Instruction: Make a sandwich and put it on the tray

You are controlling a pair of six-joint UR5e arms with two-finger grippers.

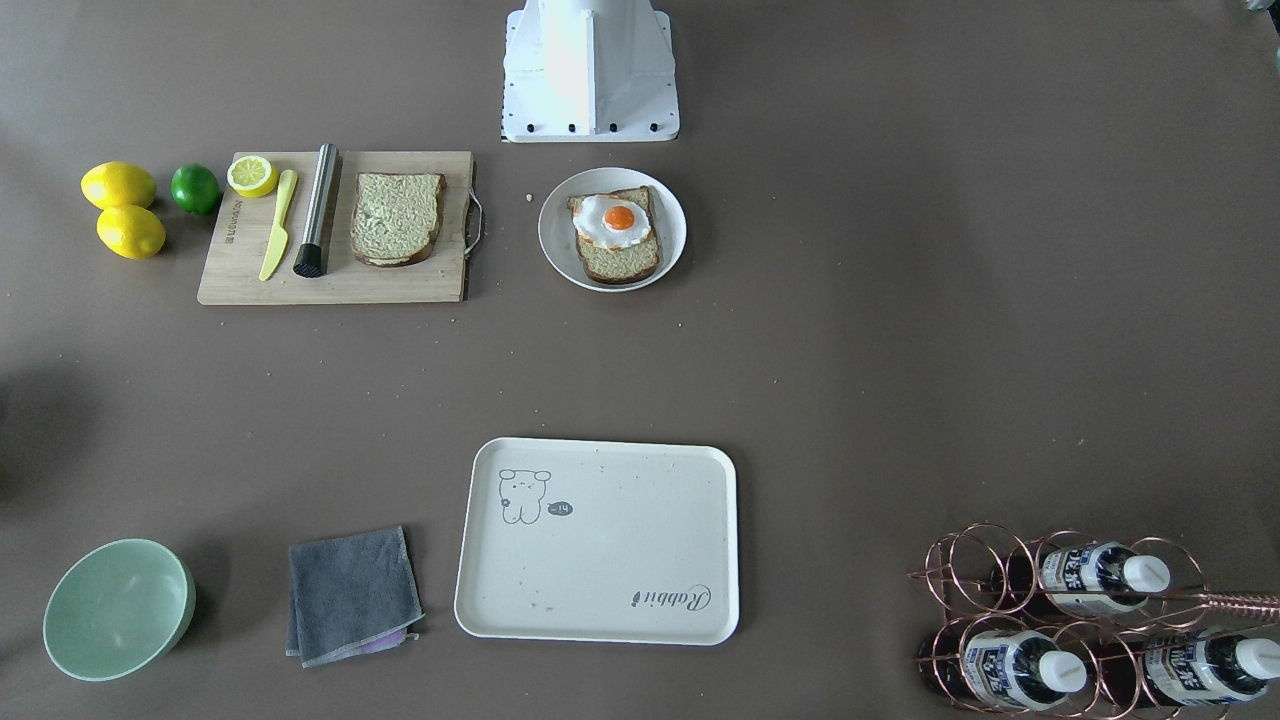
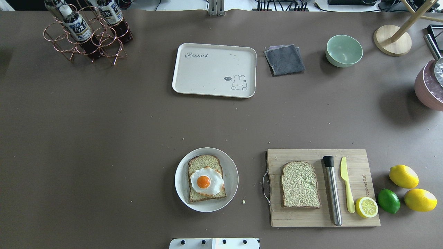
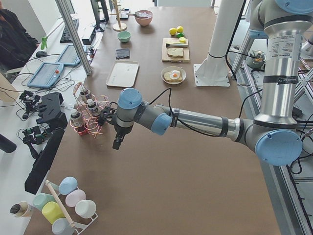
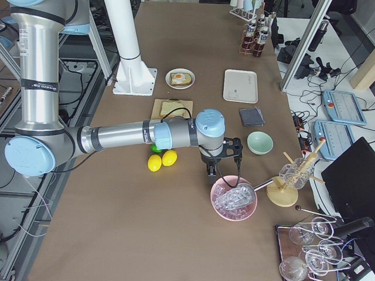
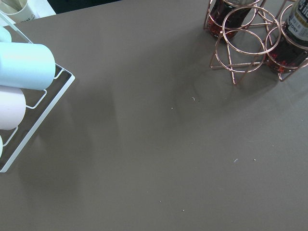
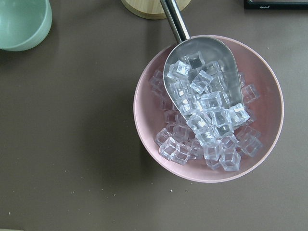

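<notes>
One bread slice (image 2: 199, 162) lies on a round plate (image 2: 181, 180) with a fried egg (image 2: 206, 181) on top; it also shows in the front view (image 1: 615, 258). The second slice (image 2: 300, 184) lies bare on the wooden cutting board (image 2: 294, 219). The cream tray (image 2: 207, 65) sits far across the table with nothing on it. My left gripper (image 3: 117, 143) hangs over bare table beside the bottle rack, far from the food. My right gripper (image 4: 212, 174) hangs beside a pink ice bowl. I cannot tell whether either is open or shut.
A copper rack of bottles (image 2: 86, 31), a grey cloth (image 2: 284, 59) and a green bowl (image 2: 344, 50) stand by the tray. A steel rod (image 2: 333, 190), yellow knife (image 2: 347, 183) and half lemon (image 2: 367, 207) lie on the board; the lime (image 2: 388, 200) and lemons (image 2: 403, 176) sit by it. The pink ice bowl (image 6: 209, 108) holds a scoop.
</notes>
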